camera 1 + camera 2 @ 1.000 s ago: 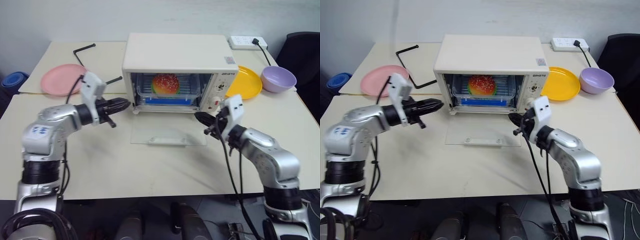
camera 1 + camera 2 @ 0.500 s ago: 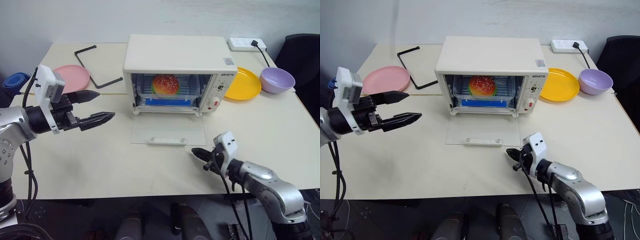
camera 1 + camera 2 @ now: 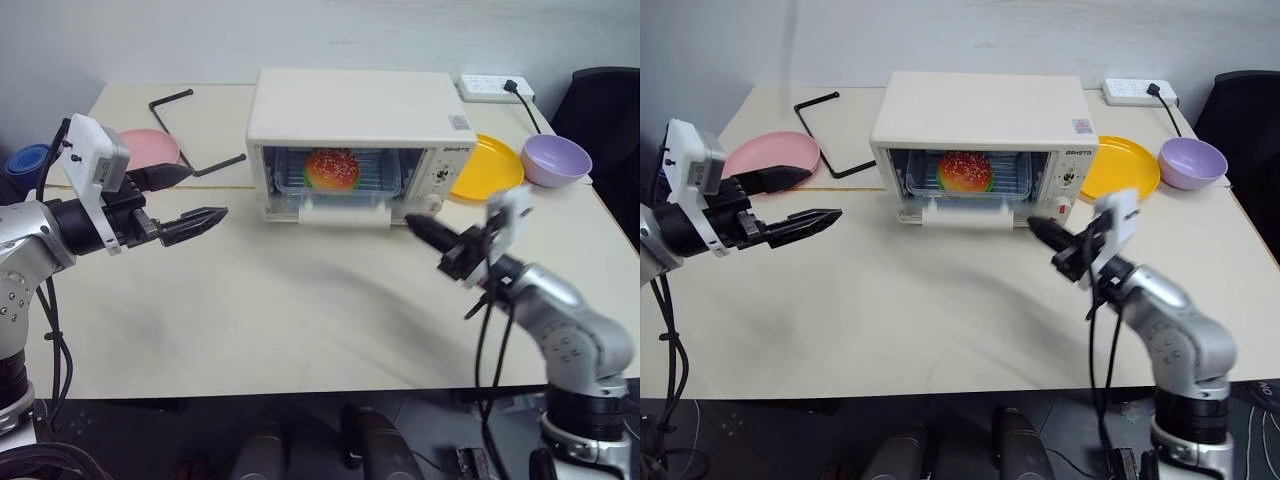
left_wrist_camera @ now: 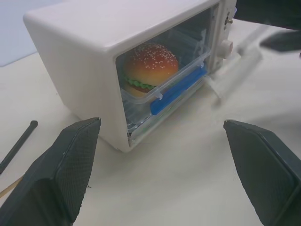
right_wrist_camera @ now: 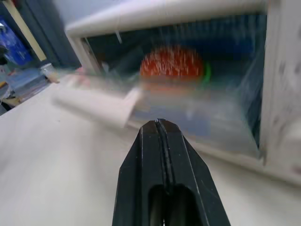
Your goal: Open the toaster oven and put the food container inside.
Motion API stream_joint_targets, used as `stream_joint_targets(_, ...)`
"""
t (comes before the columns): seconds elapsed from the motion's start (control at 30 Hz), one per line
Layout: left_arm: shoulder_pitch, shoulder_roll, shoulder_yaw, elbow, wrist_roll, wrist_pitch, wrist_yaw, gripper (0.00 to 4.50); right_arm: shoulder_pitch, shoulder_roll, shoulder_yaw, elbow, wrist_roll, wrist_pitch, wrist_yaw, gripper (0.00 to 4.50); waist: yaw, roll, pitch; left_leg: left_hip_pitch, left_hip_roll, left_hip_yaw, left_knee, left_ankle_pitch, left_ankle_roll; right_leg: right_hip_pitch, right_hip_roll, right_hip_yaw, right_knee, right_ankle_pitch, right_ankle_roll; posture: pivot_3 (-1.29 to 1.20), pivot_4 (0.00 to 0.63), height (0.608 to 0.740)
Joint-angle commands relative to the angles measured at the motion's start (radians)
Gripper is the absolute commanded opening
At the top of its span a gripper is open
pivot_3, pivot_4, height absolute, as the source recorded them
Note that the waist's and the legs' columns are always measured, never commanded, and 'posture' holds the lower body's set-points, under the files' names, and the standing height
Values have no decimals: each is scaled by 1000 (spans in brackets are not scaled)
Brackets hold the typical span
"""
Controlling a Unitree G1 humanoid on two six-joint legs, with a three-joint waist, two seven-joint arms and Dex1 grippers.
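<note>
The cream-white toaster oven [image 3: 350, 105] stands at the back middle of the table. Its glass door is partway up and blurred, with the white bar handle [image 3: 345, 213] low in front of the opening. Inside on the rack sits the food container [image 3: 335, 190], clear with a blue clip, holding a sesame-bun hamburger [image 4: 150, 70]. My right gripper [image 3: 412, 221] is shut and empty. Its tip is by the door's right end, and I cannot tell whether it touches. My left gripper [image 3: 205, 192] hangs wide open and empty, left of the oven and apart from it.
A pink plate [image 3: 150, 148] and a black bent rod [image 3: 165, 100] lie at the back left. A yellow plate [image 3: 490, 165], a purple bowl [image 3: 557, 158] and a power strip [image 3: 490, 85] sit at the back right. A black chair [image 3: 610, 100] stands past the right edge.
The door lay flat on the table and has now swung partway up. My right gripper dipped toward the front edge, then rose to the door. My left gripper opened and drew back left.
</note>
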Motion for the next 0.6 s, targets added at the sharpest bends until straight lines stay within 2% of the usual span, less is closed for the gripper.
stream_joint_targets(0.03,6,25,33,-1,7,-28,2,4500,28,-130,-14,-43,12,25,102,593,3,0,0,0,0,0,0,0,0,0,0,0,0,0,0,0,150,740)
stream_joint_targets(0.2,47,60,53,-3,7,-33,-29,4500,24,-319,-91,17,31,38,233,2183,-1,0,0,0,-1,1,1,0,1,0,1,0,-5,0,1,0,150,740)
stream_joint_targets(0.23,57,73,63,1,4,-36,-42,4500,20,-354,-114,38,40,46,261,2636,-2,0,0,0,0,2,1,-1,1,0,1,1,-5,0,1,0,150,740)
stream_joint_targets(0.4,97,121,94,27,10,-57,-93,4500,31,-474,-184,106,73,67,386,4318,0,0,0,0,0,2,0,-1,2,0,2,1,-5,0,0,0,150,740)
stream_joint_targets(0.53,136,155,135,62,19,-92,-142,4500,33,-540,-225,136,83,81,455,4418,0,0,0,0,0,3,0,-1,2,0,2,1,-6,0,0,0,150,740)
stream_joint_targets(0.6,144,150,139,68,22,-100,-138,4500,31,-522,-206,134,70,61,442,4418,0,0,0,0,0,3,1,-1,2,0,2,1,-6,0,0,0,150,740)
